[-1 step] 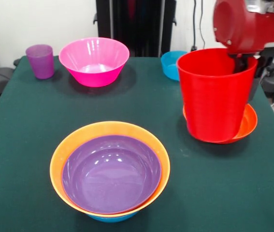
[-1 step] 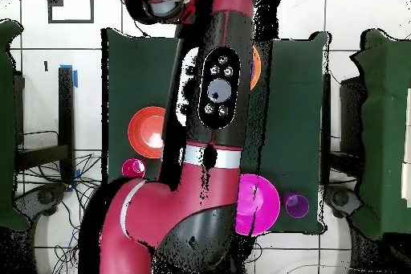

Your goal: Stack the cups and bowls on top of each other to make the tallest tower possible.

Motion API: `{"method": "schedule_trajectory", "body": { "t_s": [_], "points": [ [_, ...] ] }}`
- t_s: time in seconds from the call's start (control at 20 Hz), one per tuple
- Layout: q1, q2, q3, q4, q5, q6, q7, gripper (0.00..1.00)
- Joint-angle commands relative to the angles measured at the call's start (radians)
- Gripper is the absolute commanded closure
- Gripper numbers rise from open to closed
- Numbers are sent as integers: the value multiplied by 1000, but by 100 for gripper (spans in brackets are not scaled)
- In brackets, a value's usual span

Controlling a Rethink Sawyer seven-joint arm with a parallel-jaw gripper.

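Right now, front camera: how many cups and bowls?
Cups: 2, purple cup, red cup
Bowls: 7, pink bowl, far blue bowl, red-orange bowl, orange bowl, nested red bowl, purple bowl, bottom blue bowl
Total: 9

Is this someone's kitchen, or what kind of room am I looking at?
Probably a robotics lab or test room, not a kitchen. A red robot arm reaches over a table covered in dark green cloth, cables trail on the tiled floor, and the plastic bowls look like practice props.

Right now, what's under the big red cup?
A red-orange bowl shows beneath the red cup, peeking out at its right. The cup doesn't rest in it but hangs above, held by the gripper.
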Motion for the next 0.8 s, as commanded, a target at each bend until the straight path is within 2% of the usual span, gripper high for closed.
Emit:
{"method": "schedule_trajectory", "body": {
  "t_s": [0.05, 0.25, 0.8],
  "points": [
    [-34, 31, 22, 10, -1, 64, -376, 100],
    [-50, 38, -9, -5, 21, 66, -384, 100],
    [-119, 87, -169, -61, 162, 52, -441, 100]
  ]
}}
